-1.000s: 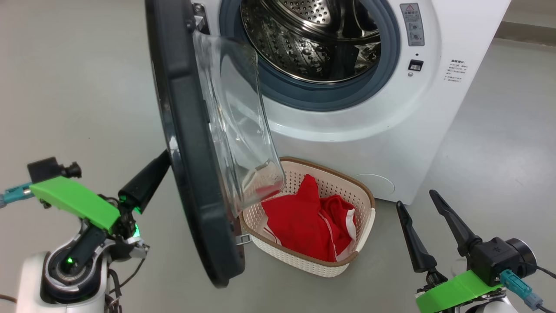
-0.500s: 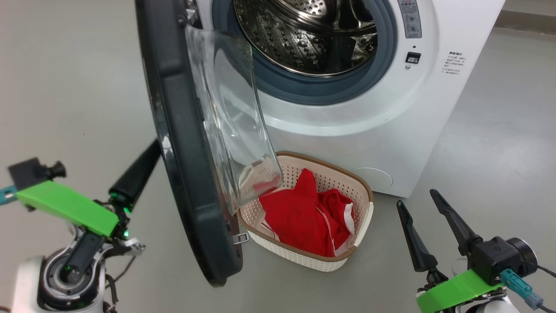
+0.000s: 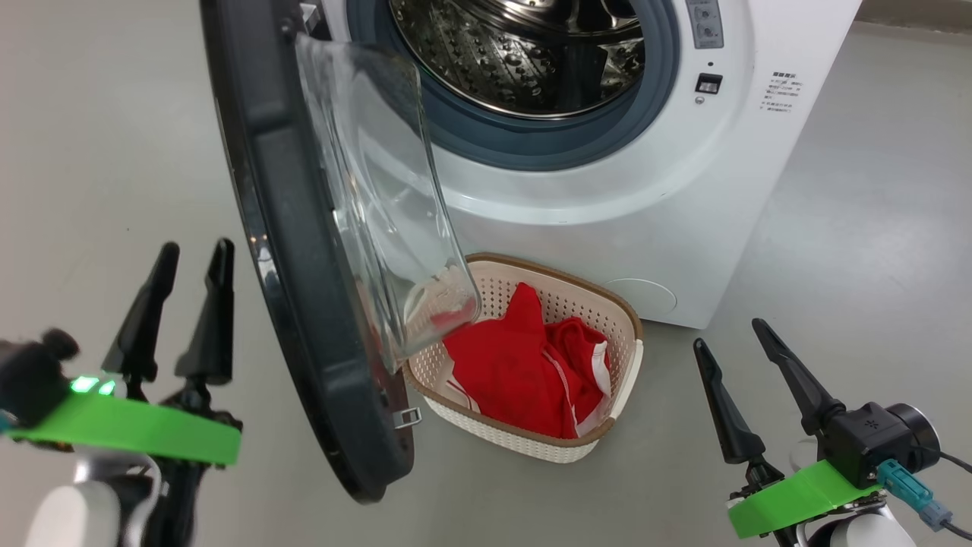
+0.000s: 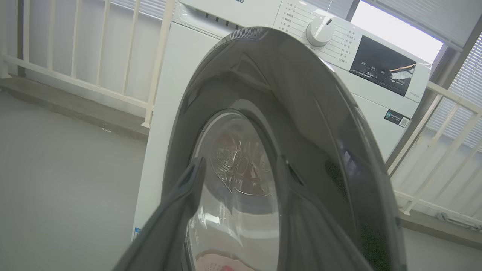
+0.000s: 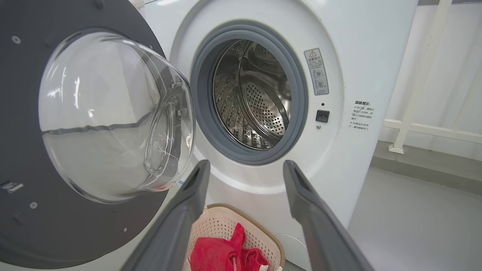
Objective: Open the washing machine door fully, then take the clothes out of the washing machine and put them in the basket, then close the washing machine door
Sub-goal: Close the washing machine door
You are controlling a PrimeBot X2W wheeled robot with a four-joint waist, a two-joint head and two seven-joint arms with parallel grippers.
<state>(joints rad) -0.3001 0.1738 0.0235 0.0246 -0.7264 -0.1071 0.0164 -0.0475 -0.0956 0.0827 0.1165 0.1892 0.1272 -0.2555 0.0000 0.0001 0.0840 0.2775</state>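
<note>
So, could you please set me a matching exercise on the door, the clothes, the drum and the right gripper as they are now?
1. washing machine door
2. clothes
3. drum
4. right gripper

A. lying in the basket
B. fingers apart, holding nothing
C. standing open
D. bare perforated steel

Pairs: 1-C, 2-A, 3-D, 4-B

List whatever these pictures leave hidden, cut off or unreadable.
Head view: the basket's left end sits behind the door.
Head view: the drum's top is cut off by the upper edge.
Head view: the printed label is too small to read.
Right wrist view: the clothes are cut off by the bottom edge.
</note>
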